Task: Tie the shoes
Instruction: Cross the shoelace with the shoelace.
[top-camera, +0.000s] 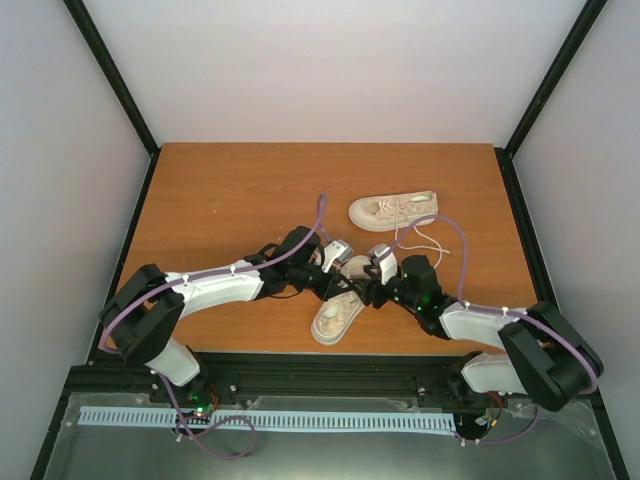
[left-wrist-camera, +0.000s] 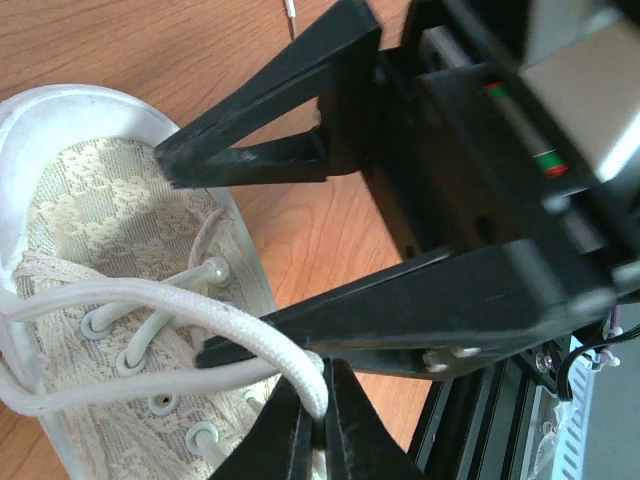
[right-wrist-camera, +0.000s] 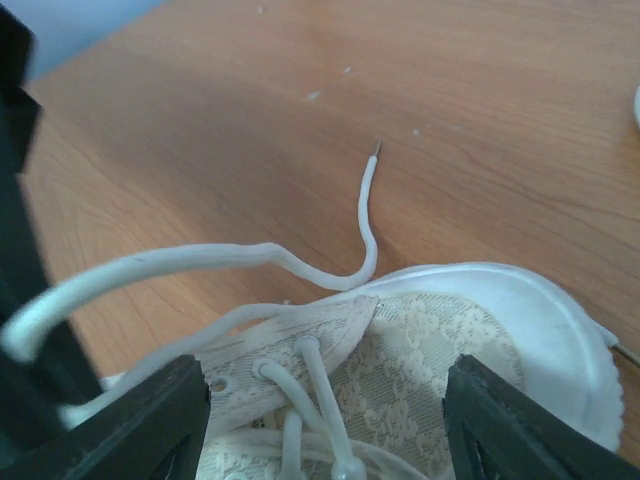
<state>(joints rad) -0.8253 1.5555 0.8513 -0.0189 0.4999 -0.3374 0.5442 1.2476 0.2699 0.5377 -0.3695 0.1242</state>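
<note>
Above, the cream near shoe (top-camera: 335, 318) lies by the near edge of the woodgrain counter (top-camera: 230, 190); the far shoe (top-camera: 392, 210) lies toward its right edge. Left wrist: the left gripper (left-wrist-camera: 318, 405) pinches a braided white lace (left-wrist-camera: 200, 310). Right wrist: the right gripper (right-wrist-camera: 325, 385) gapes over floral-textured fabric.

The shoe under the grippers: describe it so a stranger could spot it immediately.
Start at the wooden table and go to its near edge, where the two arms meet. The cream shoe lies right there beneath their wrists. Unlike the other shoe, which sits alone farther back, this one has its lace pinched in the left gripper.
</note>
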